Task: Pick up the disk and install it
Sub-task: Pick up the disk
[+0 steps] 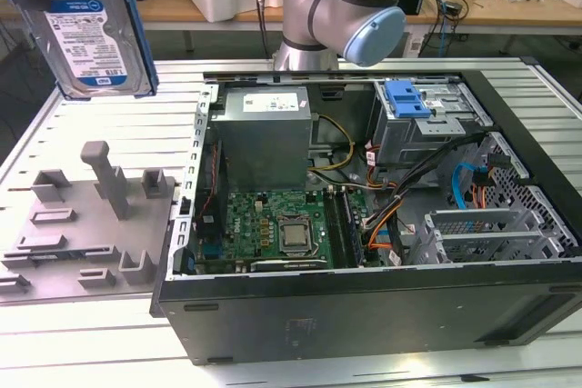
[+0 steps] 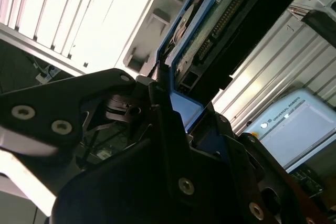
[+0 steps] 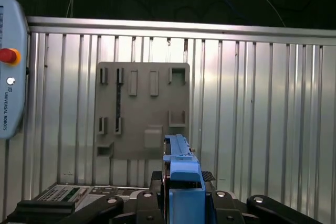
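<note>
Black jaws of mine are clamped on the bright blue plastic carrier of the flat silver hard drive point(image 1: 91, 24), which hangs in the air at the exterior view's 10 o'clock. At 6 o'clock from it, a grey plastic fixture plate point(image 1: 86, 224) lies on the ribbed metal tabletop point(image 1: 82, 343). The open black computer case point(image 1: 364, 306) sits toward 4 o'clock.

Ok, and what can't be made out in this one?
Exterior view: the disk's upper end is cut off by the picture's top edge.
Second wrist view: the end effector, shut on the disk, covers its near end.
First wrist view: the disk is edge-on, so its label is hidden.
Exterior view: the drive cage's inside is hidden by its metal top and the blue latch.
</note>
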You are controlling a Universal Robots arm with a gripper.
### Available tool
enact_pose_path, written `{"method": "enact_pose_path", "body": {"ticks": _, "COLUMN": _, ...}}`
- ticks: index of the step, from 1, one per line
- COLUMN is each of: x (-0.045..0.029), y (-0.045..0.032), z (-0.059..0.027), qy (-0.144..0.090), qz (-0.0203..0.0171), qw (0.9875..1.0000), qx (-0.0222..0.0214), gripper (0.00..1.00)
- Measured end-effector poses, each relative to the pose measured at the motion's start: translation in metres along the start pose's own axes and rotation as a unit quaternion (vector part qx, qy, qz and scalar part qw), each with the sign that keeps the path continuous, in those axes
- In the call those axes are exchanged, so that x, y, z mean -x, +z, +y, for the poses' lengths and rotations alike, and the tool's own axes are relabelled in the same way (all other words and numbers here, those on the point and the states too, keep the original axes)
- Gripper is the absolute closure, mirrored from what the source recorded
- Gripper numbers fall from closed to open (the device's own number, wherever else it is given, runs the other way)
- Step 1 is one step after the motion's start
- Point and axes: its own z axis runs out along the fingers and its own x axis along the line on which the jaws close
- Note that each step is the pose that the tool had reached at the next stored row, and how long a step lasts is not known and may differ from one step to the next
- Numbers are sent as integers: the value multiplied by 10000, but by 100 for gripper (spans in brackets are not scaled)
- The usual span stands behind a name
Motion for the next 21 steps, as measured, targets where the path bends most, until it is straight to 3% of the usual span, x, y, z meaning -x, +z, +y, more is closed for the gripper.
{"method": "enact_pose_path", "body": {"ticks": 11, "x": -63, "y": -28, "z": -470, "qy": -3, "qz": -35, "qw": 9999, "qx": 94, "gripper": 63}}
{"method": "enact_pose_path", "body": {"ticks": 21, "x": -67, "y": -29, "z": -507, "qy": -7, "qz": -35, "qw": 9999, "qx": 98, "gripper": 63}}
